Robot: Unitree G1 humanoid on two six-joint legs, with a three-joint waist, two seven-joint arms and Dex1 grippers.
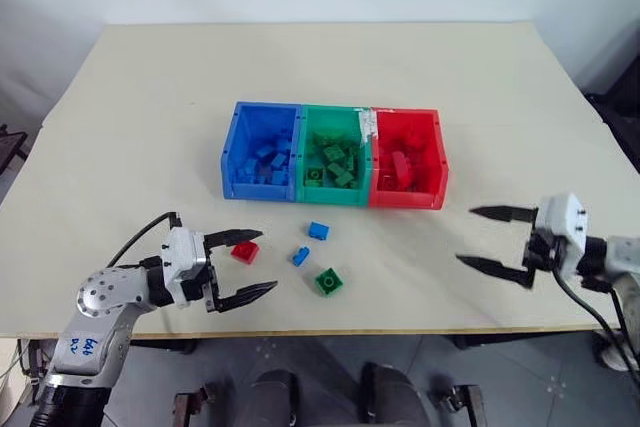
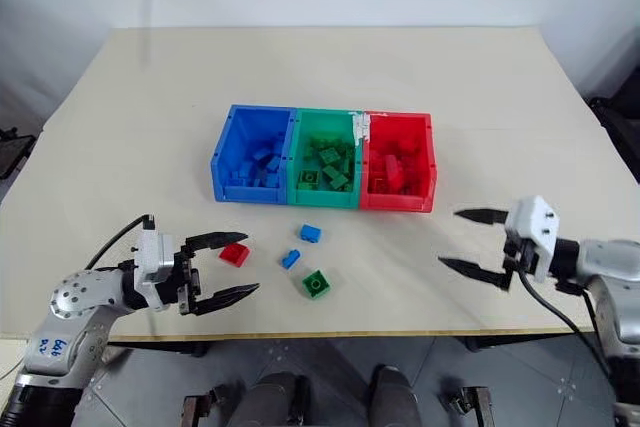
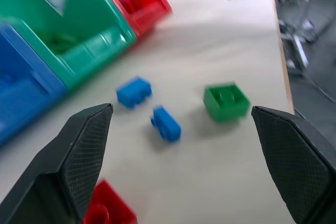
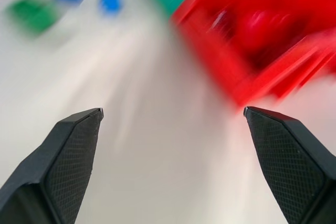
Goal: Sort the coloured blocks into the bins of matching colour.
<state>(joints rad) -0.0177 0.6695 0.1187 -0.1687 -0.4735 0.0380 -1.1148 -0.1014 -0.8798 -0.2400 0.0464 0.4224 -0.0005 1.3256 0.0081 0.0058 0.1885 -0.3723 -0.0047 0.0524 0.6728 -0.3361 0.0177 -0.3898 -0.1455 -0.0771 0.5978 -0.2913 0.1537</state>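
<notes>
Three joined bins stand mid-table: blue [image 1: 231,152], green [image 1: 331,195] and red [image 1: 405,199], each holding several blocks of its own colour. In front of them lie loose blocks: a red one [image 1: 244,251], two small blue ones [image 1: 318,230] [image 1: 300,256] and a green one [image 1: 328,281]. My left gripper [image 1: 264,261] is open near the table's front left, its fingers just above the red block, tips pointing toward the other loose blocks. My right gripper [image 1: 466,235] is open and empty at the front right, clear of the red bin.
The table's front edge [image 1: 330,330] runs just below both grippers. Bare tabletop [image 1: 300,67] stretches behind the bins and on either side. White tape sits on the rim between the green and red bins [image 1: 366,125].
</notes>
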